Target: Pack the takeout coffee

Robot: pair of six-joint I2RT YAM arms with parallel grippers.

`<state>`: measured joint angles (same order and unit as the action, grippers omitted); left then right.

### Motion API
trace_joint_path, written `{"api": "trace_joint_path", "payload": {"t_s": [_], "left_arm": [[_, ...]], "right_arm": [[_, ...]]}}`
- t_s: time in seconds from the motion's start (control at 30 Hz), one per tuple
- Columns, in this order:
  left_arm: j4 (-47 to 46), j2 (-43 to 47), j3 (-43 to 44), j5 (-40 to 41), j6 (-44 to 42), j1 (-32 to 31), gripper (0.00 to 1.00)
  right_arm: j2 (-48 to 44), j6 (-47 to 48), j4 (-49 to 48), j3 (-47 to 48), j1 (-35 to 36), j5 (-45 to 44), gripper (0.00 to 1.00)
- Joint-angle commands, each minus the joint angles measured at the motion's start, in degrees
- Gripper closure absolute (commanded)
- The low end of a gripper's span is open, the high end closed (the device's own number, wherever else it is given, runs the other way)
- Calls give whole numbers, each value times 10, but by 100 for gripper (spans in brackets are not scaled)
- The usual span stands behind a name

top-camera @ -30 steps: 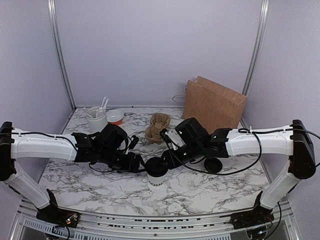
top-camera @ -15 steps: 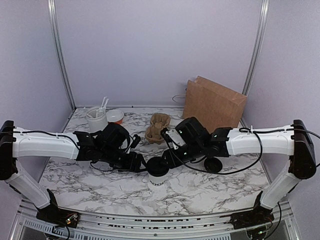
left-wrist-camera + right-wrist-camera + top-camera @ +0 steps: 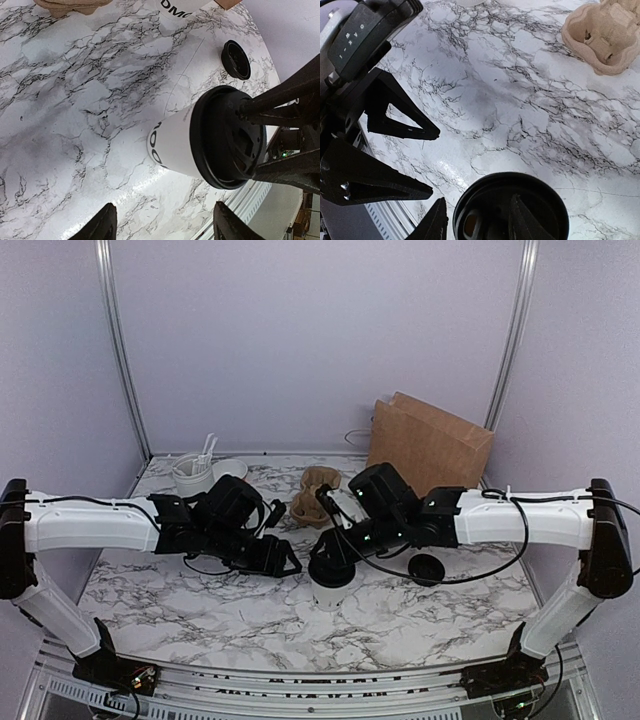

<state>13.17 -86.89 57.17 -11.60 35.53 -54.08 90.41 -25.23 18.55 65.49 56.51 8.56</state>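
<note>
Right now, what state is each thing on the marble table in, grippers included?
White paper cup with round black plastic lid: upright, lid on.
Right gripper: part open, fingertips on top of that lid.
Left gripper: open, empty.
Loose black plastic lid: lying on the table.
Brown paper bag: standing upright.
Brown moulded-pulp cup carrier: no cup in it.

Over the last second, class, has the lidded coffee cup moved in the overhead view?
Yes. The takeout coffee has shifted to the right, closer to the loose black lid, which has stayed where it was.
</note>
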Motion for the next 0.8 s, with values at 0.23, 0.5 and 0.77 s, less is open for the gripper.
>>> {"api": "trace_joint_path", "payload": {"t_s": [0.23, 0.5, 0.77], "left_arm": [[20, -6, 21, -1, -11, -2, 34], [17, -22, 40, 20, -9, -1, 34], [16, -47, 68, 24, -17, 12, 34]], "right_arm": [[-51, -6, 21, -15, -10, -12, 60], [-78, -26, 16, -54, -43, 10, 60], [-108, -49, 3, -101, -60, 18, 60]]}}
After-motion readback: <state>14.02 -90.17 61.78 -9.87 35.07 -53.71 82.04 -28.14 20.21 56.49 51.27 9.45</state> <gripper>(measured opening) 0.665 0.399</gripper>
